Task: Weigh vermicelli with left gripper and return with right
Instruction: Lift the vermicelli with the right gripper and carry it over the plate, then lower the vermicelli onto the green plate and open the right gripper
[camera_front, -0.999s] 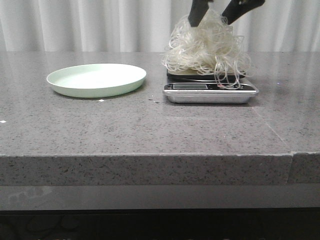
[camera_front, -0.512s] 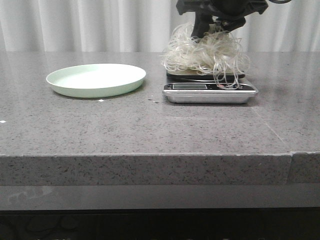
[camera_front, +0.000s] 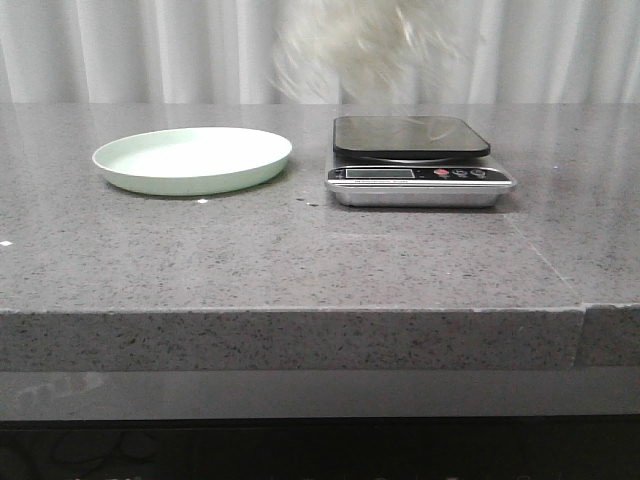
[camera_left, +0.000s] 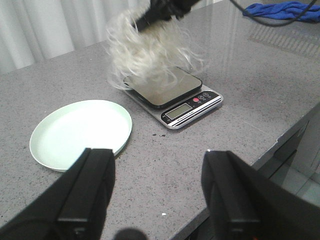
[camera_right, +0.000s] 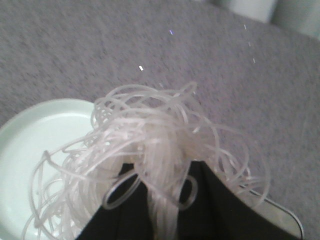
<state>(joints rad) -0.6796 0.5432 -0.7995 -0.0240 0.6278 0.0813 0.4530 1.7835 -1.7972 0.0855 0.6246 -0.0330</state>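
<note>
The vermicelli (camera_front: 368, 45), a fluffy white clump, hangs blurred in the air above the scale (camera_front: 415, 160), whose black platform is bare. In the left wrist view the vermicelli (camera_left: 145, 50) dangles from my right gripper (camera_left: 162, 9), over the scale's platform. In the right wrist view, my right gripper (camera_right: 162, 172) is shut on the vermicelli (camera_right: 150, 135), strands looping over both black fingers. My left gripper (camera_left: 160, 192) hovers open and empty over the table near its front edge. The mint green plate (camera_front: 192, 158) lies empty to the left of the scale.
The grey stone table (camera_front: 300, 250) has its front edge close to my left gripper. A blue cloth (camera_left: 285, 10) and a black cable lie at the far right end of the table. White curtains hang behind.
My right gripper closed on the vermicelli and lifted it off the scale, up and slightly left. The scale platform is now bare. The plate has not moved.
</note>
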